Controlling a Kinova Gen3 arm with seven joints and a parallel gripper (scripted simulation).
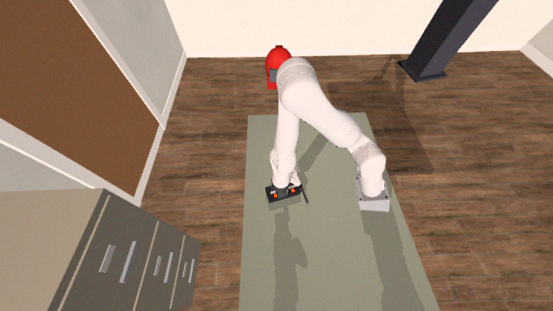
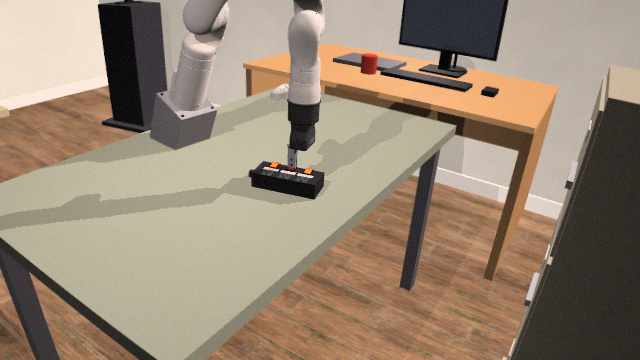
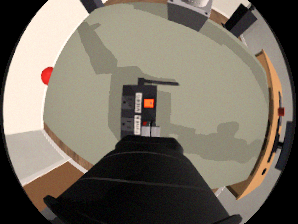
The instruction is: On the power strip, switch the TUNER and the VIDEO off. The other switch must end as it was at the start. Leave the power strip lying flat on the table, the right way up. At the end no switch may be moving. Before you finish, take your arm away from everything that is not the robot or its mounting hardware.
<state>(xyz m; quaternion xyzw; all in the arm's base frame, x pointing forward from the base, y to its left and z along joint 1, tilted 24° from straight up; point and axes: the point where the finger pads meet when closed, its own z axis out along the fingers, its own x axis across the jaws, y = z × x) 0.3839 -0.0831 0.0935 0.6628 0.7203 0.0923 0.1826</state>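
A black power strip [image 2: 287,179] lies flat on the grey-green table, near its right edge; it also shows in the overhead view [image 1: 283,193] and the wrist view [image 3: 141,111]. It has three rocker switches in a row with white labels. The two outer switches [image 2: 274,164] [image 2: 308,171] show orange; the middle one is partly hidden under my fingers and shows dark red. My gripper [image 2: 292,165] is shut and empty, pointing straight down, its tips on or just above the middle switch. In the wrist view one orange switch [image 3: 149,103] shows; the gripper body hides the nearer part of the strip.
The arm's base [image 2: 182,120] stands on the table at the back left. The strip's black cord [image 1: 305,193] lies beside it. A wooden desk [image 2: 410,85] with monitor, keyboard and red cup stands behind the table. A drawer cabinet [image 1: 125,259] is nearby.
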